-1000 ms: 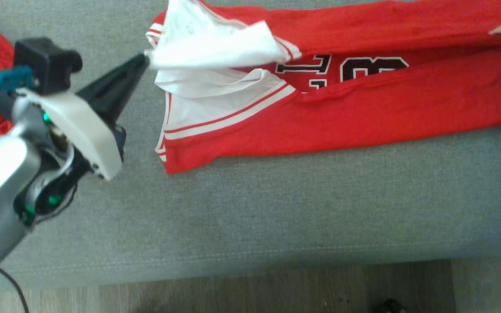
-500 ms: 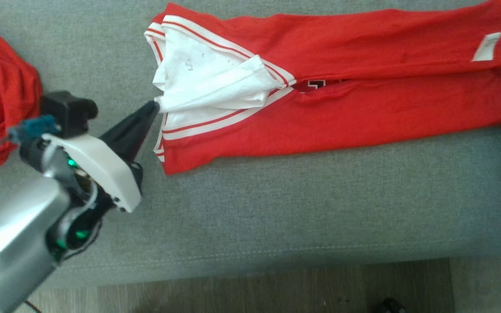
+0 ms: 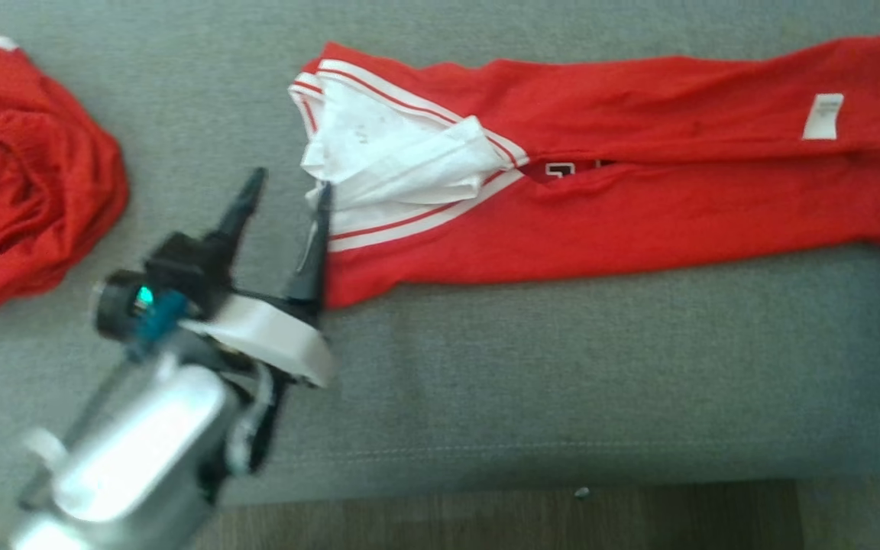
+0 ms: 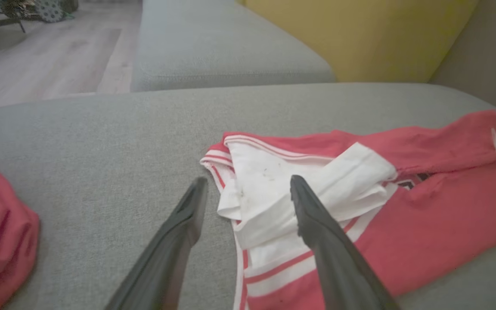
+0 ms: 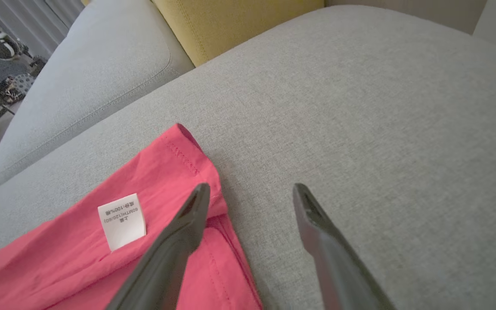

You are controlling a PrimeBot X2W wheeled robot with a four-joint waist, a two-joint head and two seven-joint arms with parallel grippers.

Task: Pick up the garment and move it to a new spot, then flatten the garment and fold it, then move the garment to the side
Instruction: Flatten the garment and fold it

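Note:
The garment (image 3: 638, 206), a red jersey with white sleeves and striped trim, lies folded lengthwise in a long band on the grey sofa seat (image 3: 486, 367). My left gripper (image 3: 290, 183) is open at its sleeve end, its right finger over the white sleeve (image 4: 274, 202) and nothing between the fingers (image 4: 248, 181). In the right wrist view my right gripper (image 5: 251, 187) is open over the garment's (image 5: 58, 258) other end, with its left finger above the red hem corner near the white label (image 5: 122, 220).
A second red garment (image 3: 20, 176) lies crumpled at the seat's left. The seat's front edge (image 3: 486, 466) borders the wood floor. A yellow cushion (image 4: 360, 38) stands at the sofa back, and another grey seat (image 4: 222, 43) lies beyond.
My left gripper let go of the white sleeve, opened and drew back. The lifted upper side now lies folded in to meet the lower side, nearly hiding the number. The head camera shifted.

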